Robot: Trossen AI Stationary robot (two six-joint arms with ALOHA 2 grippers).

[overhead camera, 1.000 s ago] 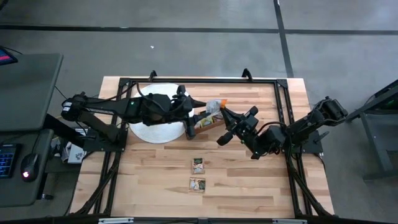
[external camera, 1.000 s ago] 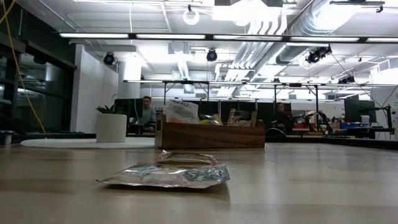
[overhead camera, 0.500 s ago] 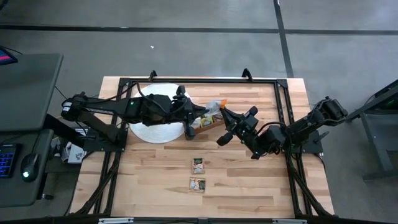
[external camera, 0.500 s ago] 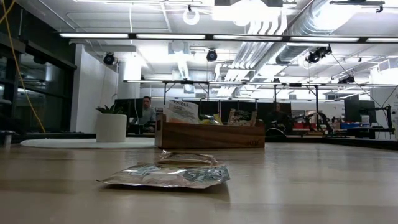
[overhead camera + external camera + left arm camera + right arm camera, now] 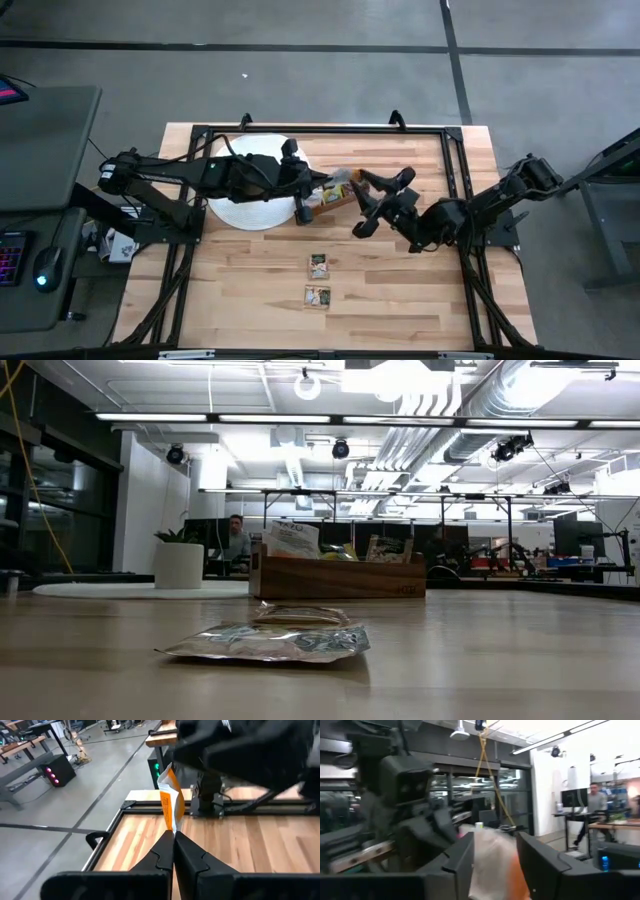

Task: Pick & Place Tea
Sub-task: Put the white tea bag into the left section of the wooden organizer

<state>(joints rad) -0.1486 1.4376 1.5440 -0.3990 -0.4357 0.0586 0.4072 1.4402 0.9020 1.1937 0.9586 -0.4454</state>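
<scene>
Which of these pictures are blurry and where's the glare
Right wrist view: motion blur smears the orange-and-white sachet and the left arm behind it. Left wrist view: the left gripper and its sachet are sharp, the right arm above is soft. Low view: ceiling lights glare, the silvery sachet up close is slightly soft. High view: evenly lit, no glare.

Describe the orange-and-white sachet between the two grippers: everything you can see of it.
The orange-and-white sachet is a small flat packet, orange on one side and white on the other, standing upright on edge in mid-air. The left gripper pinches its lower edge with shut jaws. The right gripper has opened; its jaws flank the sachet without clamping it.
</scene>
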